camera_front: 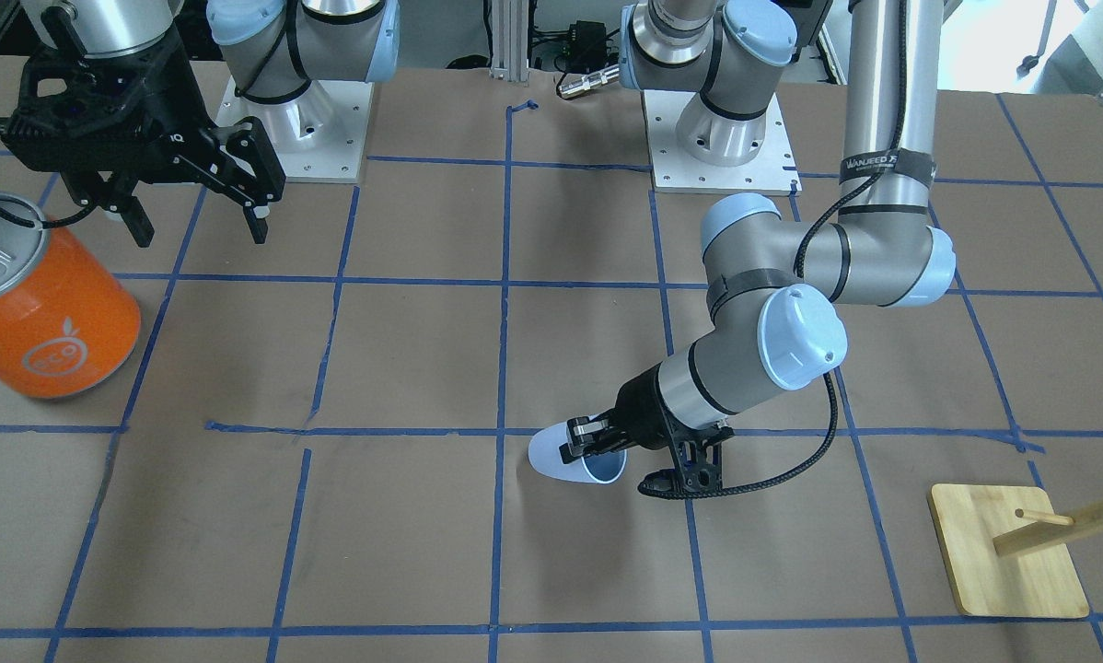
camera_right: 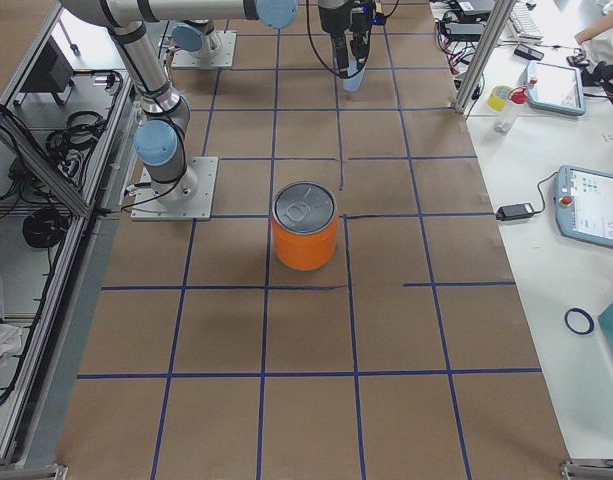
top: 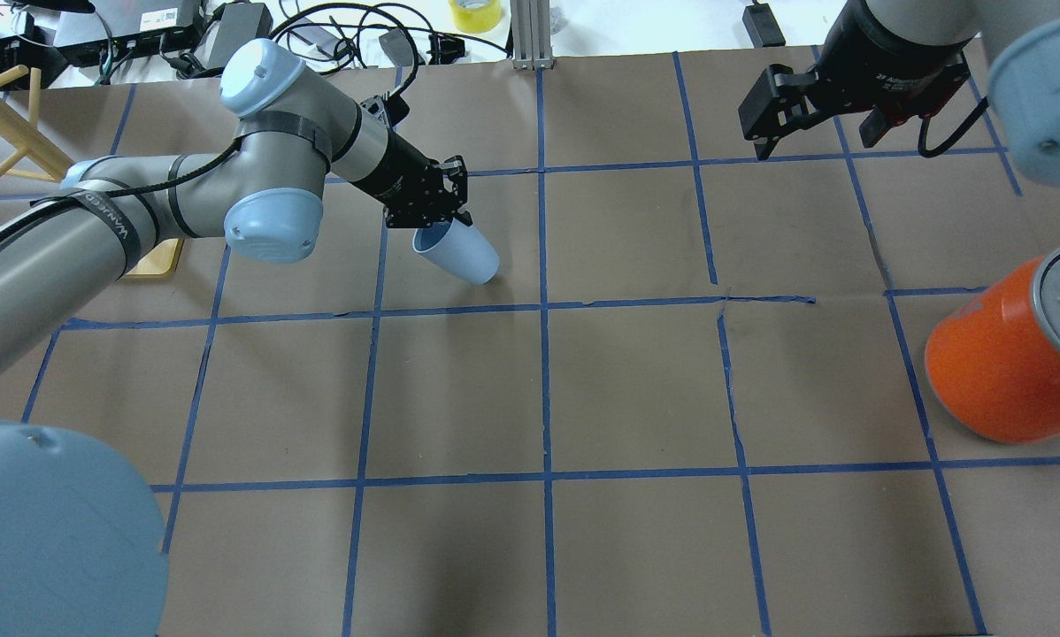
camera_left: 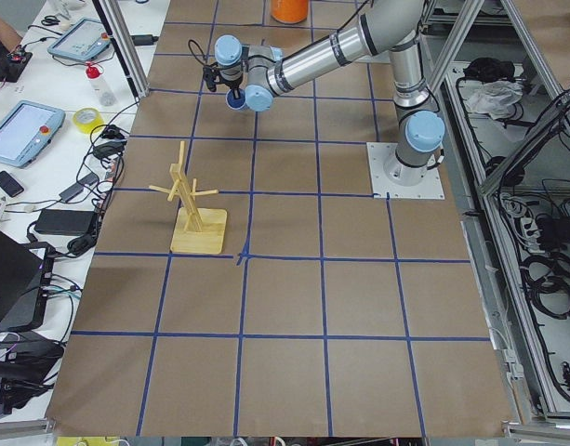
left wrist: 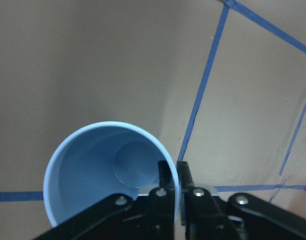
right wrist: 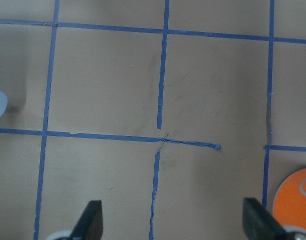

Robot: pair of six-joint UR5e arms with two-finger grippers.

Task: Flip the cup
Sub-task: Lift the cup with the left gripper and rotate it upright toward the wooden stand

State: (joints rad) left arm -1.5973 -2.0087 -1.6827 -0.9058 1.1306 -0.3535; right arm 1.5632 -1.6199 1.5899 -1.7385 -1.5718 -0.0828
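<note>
The pale blue cup (top: pixel 459 251) is tilted on its side, its mouth toward my left gripper. My left gripper (top: pixel 437 221) is shut on the cup's rim, one finger inside and one outside, as the left wrist view shows (left wrist: pixel 175 175). The cup (camera_front: pixel 570 456) is in the air, well clear of the paper in the front view, and its open mouth (left wrist: pixel 110 172) fills the lower left of the wrist view. My right gripper (camera_front: pixel 197 216) hangs open and empty high over the far side of the table, its fingertips (right wrist: pixel 93 217) wide apart.
A big orange can (top: pixel 1008 358) with a silver lid stands on the robot's right side of the table. A wooden mug rack (camera_front: pixel 1012 548) stands on the robot's left side, well away from the left arm's elbow. Blue tape lines grid the brown paper.
</note>
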